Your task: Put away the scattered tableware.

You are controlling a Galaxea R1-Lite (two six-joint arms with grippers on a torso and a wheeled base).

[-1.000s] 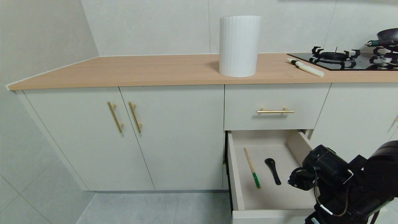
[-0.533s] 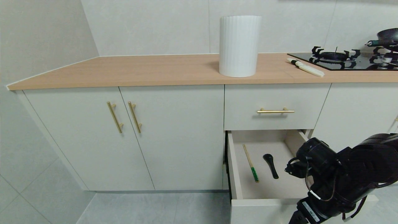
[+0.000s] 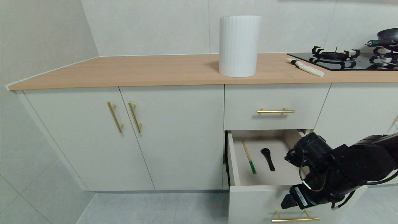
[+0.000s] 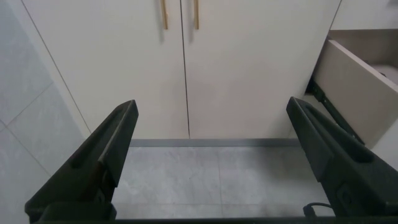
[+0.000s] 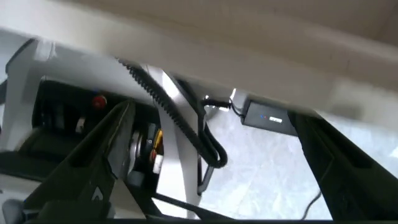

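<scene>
A pair of wooden chopsticks (image 3: 248, 157) with green ends and a black spoon (image 3: 268, 158) lie side by side in the lower drawer (image 3: 233, 161), which stands partly pulled out. My right gripper (image 3: 290, 200) is low against the drawer's white front panel (image 3: 255, 202), just above its gold handle (image 3: 295, 218). In the right wrist view the right gripper (image 5: 211, 168) is open with nothing between its fingers. My left gripper (image 4: 211, 162) is open and empty, hanging low over the floor before the cabinet doors (image 4: 180, 62).
On the wooden countertop (image 3: 140, 70) stand a tall white ribbed container (image 3: 238, 46) and a knife (image 3: 305, 67); a gas hob (image 3: 342, 57) with a pan (image 3: 388, 35) is at the far right. The upper drawer (image 3: 275, 111) is shut. Grey tiled floor (image 3: 140, 208) lies left of the drawer.
The lower drawer has slid inward toward the cabinet, carrying the chopsticks and spoon. My right arm has moved forward with the drawer front, whose handle has come into view.
</scene>
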